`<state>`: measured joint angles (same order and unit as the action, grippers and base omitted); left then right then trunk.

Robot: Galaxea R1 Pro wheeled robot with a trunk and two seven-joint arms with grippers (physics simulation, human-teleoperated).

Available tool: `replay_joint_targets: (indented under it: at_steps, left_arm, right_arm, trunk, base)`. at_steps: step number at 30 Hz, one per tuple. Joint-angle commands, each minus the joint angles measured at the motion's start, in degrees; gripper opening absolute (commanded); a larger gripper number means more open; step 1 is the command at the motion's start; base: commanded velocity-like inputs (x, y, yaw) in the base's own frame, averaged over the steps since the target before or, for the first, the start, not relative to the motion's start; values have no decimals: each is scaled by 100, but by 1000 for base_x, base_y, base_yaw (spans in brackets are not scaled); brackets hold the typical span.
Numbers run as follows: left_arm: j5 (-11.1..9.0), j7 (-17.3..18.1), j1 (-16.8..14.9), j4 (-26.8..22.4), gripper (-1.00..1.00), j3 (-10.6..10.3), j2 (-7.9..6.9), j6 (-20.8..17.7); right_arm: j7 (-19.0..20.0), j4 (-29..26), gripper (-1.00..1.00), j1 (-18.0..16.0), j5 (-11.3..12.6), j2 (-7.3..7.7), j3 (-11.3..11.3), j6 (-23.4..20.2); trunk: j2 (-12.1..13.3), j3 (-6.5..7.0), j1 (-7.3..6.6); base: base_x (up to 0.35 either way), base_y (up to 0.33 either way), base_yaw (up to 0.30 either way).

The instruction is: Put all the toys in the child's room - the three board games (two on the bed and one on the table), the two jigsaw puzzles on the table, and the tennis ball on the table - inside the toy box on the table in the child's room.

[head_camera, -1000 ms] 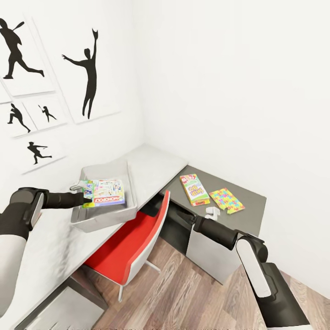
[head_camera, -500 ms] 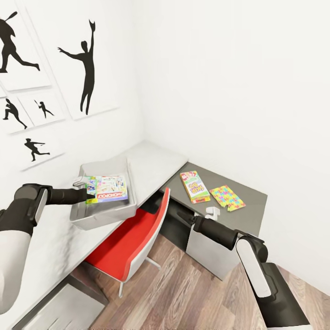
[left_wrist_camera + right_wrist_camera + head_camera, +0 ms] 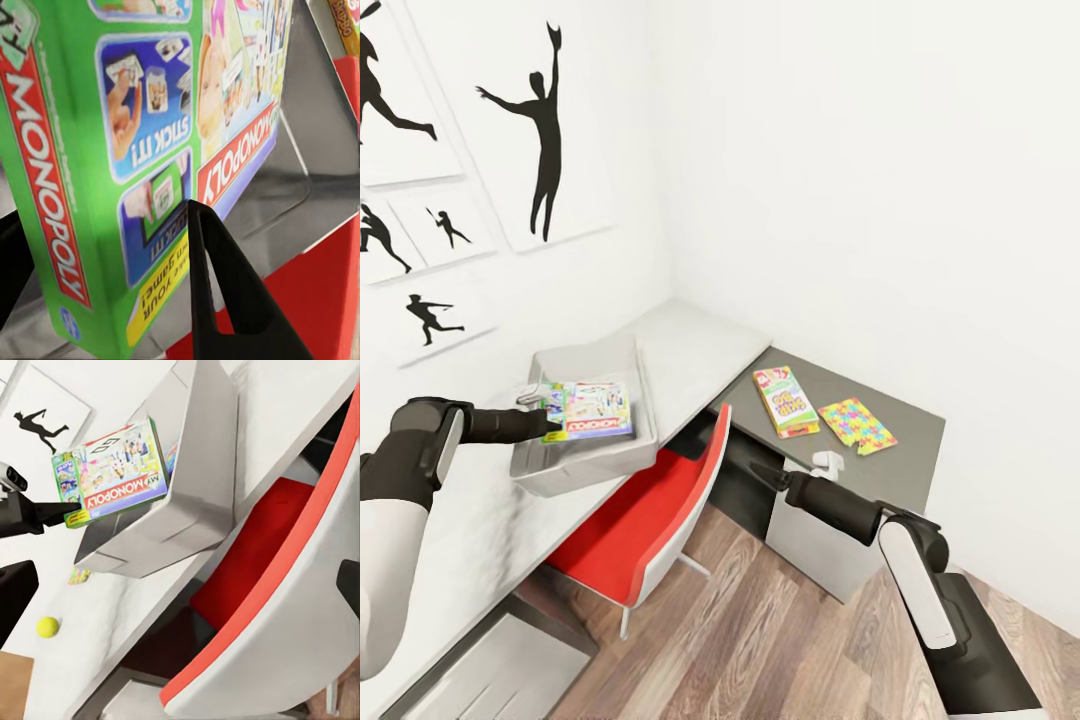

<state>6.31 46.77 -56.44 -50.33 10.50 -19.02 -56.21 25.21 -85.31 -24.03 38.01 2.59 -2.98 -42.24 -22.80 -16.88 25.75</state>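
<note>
Between the fingers of the left gripper (image 3: 546, 423): Monopoly board game (image 3: 592, 410), clamped by one short edge, held level over the toy box (image 3: 588, 465), apparently for lowering in. Right gripper (image 3: 757, 467): hanging ahead of the red chair (image 3: 660, 510); grip state cannot be told. Tennis ball (image 3: 47, 626): on the table (image 3: 690, 352) beside the box.

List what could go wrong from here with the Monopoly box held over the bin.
1. The left gripper holds the Monopoly box by one end only, so it may tilt or slip before it is lowered.
2. The box hangs above the toy box, close to its rim; released here it could catch on the rim and stay propped up.
3. The red chair stands close beside the right gripper, which could hit it when reaching.
</note>
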Motion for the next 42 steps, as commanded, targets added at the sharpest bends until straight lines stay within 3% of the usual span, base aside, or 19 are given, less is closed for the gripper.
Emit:
replay_joint_targets:
  at_steps: [1,10,27,33,34,42]
  left_arm:
    - [44,29,-6,-4,-100,15,3,-31]
    - [35,-384,-7,2,-100,-2,105,-47]
    - [6,-371,-7,3,-100,5,124,-51]
    - [16,-376,-7,0,-100,-3,237,-48]
    - [15,-377,-7,0,100,-3,241,-48]
    - [18,-395,-7,0,100,-6,258,-55]
  right_arm:
    - [2,-3,100,-5,6,8,-1,-23]
    - [2,5,100,-5,21,22,-1,-23]
    - [19,43,100,-5,22,22,-1,-21]
    - [19,41,100,-5,22,22,-1,-21]
    - [19,43,100,-5,22,22,-1,-21]
    - [19,42,100,-5,22,23,-1,-21]
  trunk:
    - [-12,-18,3]
    - [-12,-35,3]
    - [-12,-35,3]
    - [-12,-35,3]
    - [-12,-35,3]
    - [-12,-35,3]
  base:
    - [0,0,0]
    - [0,0,0]
    - [0,0,0]
    - [0,0,0]
    - [0,0,0]
    - [0,0,0]
